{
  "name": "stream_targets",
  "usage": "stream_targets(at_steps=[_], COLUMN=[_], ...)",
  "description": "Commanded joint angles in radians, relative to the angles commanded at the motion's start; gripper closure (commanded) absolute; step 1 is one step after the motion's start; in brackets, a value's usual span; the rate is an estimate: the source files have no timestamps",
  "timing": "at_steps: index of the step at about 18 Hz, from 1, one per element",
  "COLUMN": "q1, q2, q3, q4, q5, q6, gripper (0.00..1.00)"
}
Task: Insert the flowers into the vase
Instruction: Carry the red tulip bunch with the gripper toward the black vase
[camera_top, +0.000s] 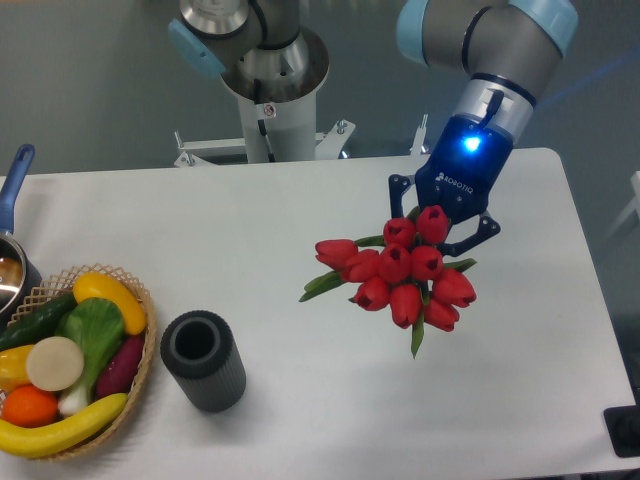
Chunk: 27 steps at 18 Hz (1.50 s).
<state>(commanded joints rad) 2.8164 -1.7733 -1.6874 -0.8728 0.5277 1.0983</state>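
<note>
The gripper (446, 232) was up over the right side of the white table (250, 230), and the bunch of red tulips (405, 270) hung right under it, with the buds pointing toward the camera. The two fingers sat on either side of the bunch, but the buds covered the tips, though it was clear the fingers were gripping the bunch, as it hung in the air. The stems were hidden behind the buds too. The tulips looked light and soft, and the buds would squash or bend easily, so the tied stems would be the best place to hold, not the red heads. The dark grey ribbed vase (204, 360) stood upright well to the left, its round mouth open and nothing in it, just beside a wicker basket (140, 375) of toy fruit and vegetables. At the left edge a pot with a blue handle (14, 180) was cut off.
</note>
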Motion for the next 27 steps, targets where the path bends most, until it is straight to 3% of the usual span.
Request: stream_targets(at_steps=[15, 19, 27], q1=[-0.011, -0.031, -0.083], q2=[-0.002, -0.009, -0.017], q3=[-0.006, 0.005, -0.003], q4=[0.014, 0.041, 0.058], q5=[-0.003, -0.012, -0.219], q6=[-0.003, -0.003, 0.008], gripper=[0.76, 0.76, 0.76])
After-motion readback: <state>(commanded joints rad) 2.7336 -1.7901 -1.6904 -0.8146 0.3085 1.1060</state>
